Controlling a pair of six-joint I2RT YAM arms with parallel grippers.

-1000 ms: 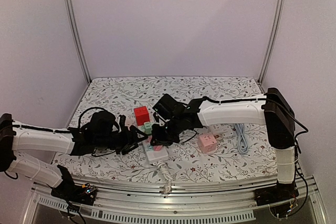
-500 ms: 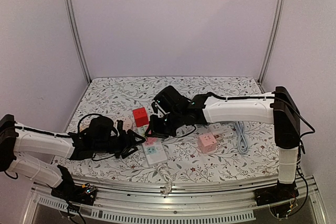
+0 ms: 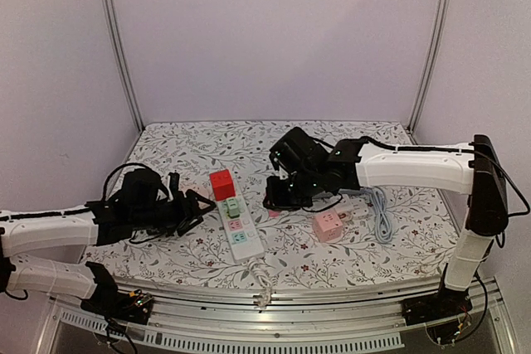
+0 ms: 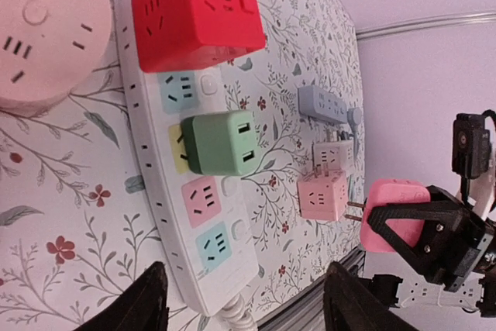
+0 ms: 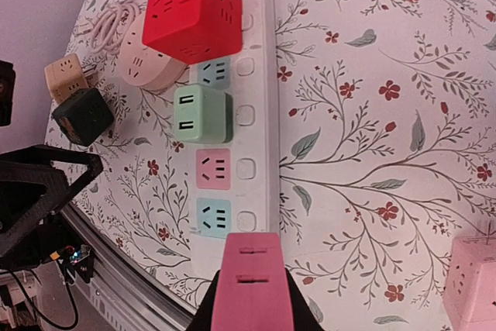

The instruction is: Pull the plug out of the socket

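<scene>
A white power strip (image 3: 241, 234) lies at the table's front centre, with a red cube plug (image 3: 221, 181) and a green cube plug (image 3: 233, 205) in it. Its pink and blue sockets (image 5: 212, 170) are bare. My right gripper (image 3: 278, 198) is shut on a pink plug (image 5: 252, 281) and holds it in the air to the right of the strip, its prongs free (image 4: 355, 207). My left gripper (image 3: 194, 205) is open and empty, just left of the strip and not touching it.
A pink cube socket (image 3: 328, 225), a small white adapter and a coiled light-blue cable (image 3: 382, 213) lie right of the strip. A round pink socket (image 5: 143, 63), a black cube (image 5: 84, 114) and a beige cube (image 5: 63, 75) lie to its left.
My right gripper has lifted the pink plug out of the strip and carried it right. My left gripper has drawn back left.
</scene>
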